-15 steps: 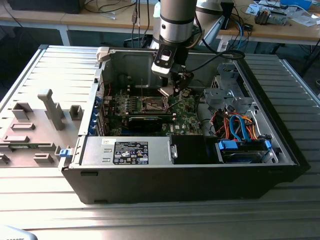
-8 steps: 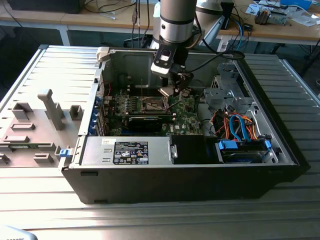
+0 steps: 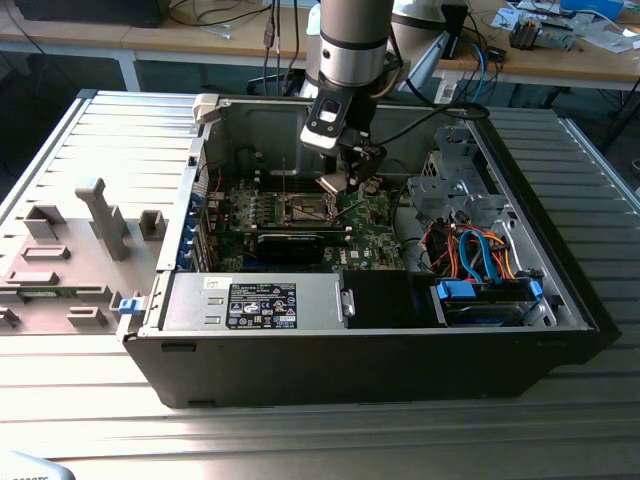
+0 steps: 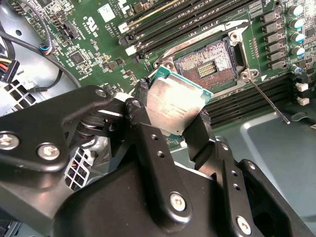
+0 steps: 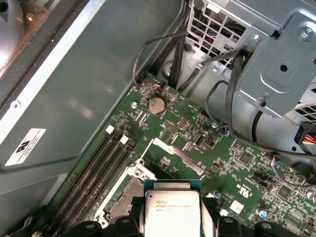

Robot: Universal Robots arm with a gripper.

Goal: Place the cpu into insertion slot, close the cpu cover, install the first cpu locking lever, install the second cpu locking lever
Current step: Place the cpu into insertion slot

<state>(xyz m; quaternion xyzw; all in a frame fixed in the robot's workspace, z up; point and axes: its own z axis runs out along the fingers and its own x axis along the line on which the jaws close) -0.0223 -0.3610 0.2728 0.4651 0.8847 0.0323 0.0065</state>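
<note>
In the exterior view, the gripper (image 3: 338, 182) is seen inside an open computer case (image 3: 400, 350), above the insertion slot (image 3: 307, 208); in the second wrist view, the cpu (image 4: 175, 106) is clamped by its edges between the fingers (image 4: 197, 133), the bare slot beyond it; in the first wrist view, chip and socket are seen apart; pins could likely be bent by a skewed or offset set-down.

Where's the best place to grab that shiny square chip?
Probably by two opposite edges, coming from above its silvery top, as the gripper does: the cpu is flat and thin, and that leaves its underside free for the insertion slot.
</note>
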